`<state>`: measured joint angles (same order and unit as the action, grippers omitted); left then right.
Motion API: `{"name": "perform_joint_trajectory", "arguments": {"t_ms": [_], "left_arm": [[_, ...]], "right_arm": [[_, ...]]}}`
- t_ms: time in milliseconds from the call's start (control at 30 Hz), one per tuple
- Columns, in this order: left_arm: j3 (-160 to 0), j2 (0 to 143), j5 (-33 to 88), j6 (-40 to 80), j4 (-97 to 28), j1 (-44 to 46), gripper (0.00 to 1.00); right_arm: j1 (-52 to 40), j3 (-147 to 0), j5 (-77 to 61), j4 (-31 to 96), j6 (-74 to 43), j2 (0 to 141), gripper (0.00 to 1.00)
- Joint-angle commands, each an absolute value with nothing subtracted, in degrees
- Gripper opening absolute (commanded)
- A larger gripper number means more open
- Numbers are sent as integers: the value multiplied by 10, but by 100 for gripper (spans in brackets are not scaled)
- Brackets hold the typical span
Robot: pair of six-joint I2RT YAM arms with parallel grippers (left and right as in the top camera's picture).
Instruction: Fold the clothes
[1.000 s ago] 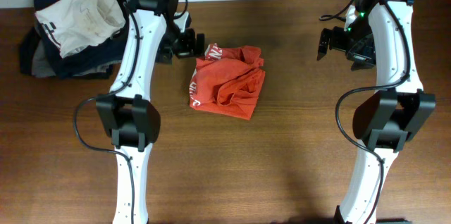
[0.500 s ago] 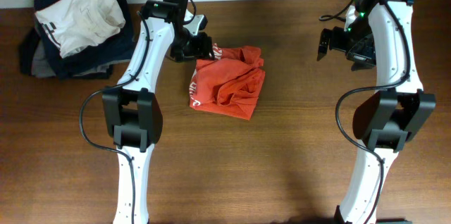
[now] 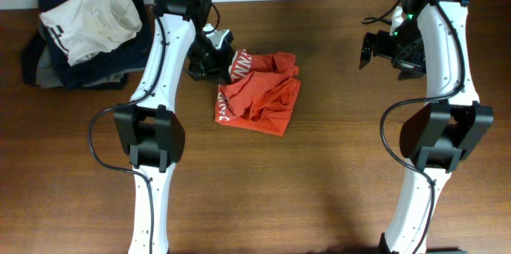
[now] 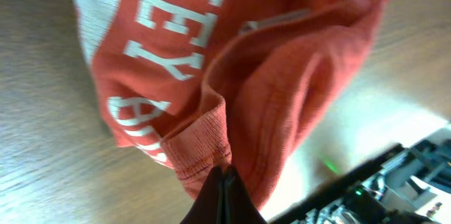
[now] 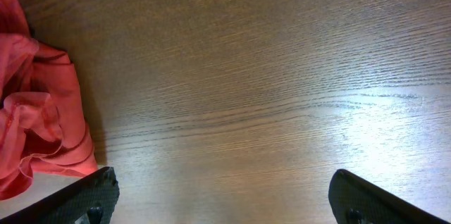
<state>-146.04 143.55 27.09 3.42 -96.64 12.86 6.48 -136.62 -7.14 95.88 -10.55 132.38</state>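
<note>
Overhead: t-shirt [image 3: 259, 94] lies crumpled in a loose heap on the table [image 3: 335, 166], about mid-table and a touch toward 12 o'clock. It is red-orange, with bits of white lettering showing along its 9 and 11 o'clock edges.

The left gripper [image 3: 217, 56] is at the heap's 10 o'clock corner, touching the cloth. Left wrist view: fingers [image 4: 224, 194] are pressed together, with a ribbed hem fold of the t-shirt [image 4: 268, 97] pinched between the tips. White letters run across the cloth above the pinch, and bare wood shows at 9 o'clock.

The right gripper [image 3: 374, 48] is at the shirt's 2 o'clock, well apart from it. Right wrist view: the right gripper [image 5: 222, 206] has its fingers spread wide with nothing between them, only wood below. The shirt edge [image 5: 35, 111] is at 9 o'clock in that view and isn't touched.

A pile sits in the table's 10 o'clock corner: a white garment [image 3: 88, 18] on top of dark clothes [image 3: 56, 74], just beside the left arm and apart from the shirt.
</note>
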Motion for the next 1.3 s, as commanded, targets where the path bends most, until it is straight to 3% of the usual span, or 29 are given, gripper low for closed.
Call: {"name": "perform_joint_trajectory", "arguments": {"t_ms": [0,133,333,433,467,500,567,633,867,1000,1067,1133,1267], "left_arm": [[-1474,1433,359,30,-967,152,1],[-1474,1410,375,36,-967,218,1],[-1474,1390,425,55,-967,246,2],[-1474,1318,377,58,-967,245,40],[-1474,1307,332,66,-967,245,50],[-1474,1295,202,93,-967,243,64],[-1462,1304,62,98,-967,229,67],[-1416,1333,57,98,-950,207,69],[-1386,1456,118,114,-848,170,64],[-1386,1518,53,152,-902,165,60],[-1386,1525,-90,225,-968,165,60],[-1392,1508,-84,248,-967,164,60],[-1404,1438,-84,272,-963,156,80]], "right_arm": [[60,-1370,-75,962,-110,1317,98],[60,-1370,-71,967,-109,1317,99],[60,-1370,-70,962,-109,1317,99],[60,-1370,-70,957,-108,1317,99],[60,-1370,-71,956,-108,1317,99],[60,-1370,-79,956,-108,1317,99],[57,-1370,-170,955,-108,1317,99],[33,-1370,-219,942,-108,1317,99],[-90,-1370,-171,878,-113,1317,99],[-94,-1370,-174,879,-114,1317,99],[-97,-1370,-173,882,-132,1317,99],[-115,-1369,-173,870,-132,1317,99],[-192,-1348,-171,835,-154,1329,99]]}}
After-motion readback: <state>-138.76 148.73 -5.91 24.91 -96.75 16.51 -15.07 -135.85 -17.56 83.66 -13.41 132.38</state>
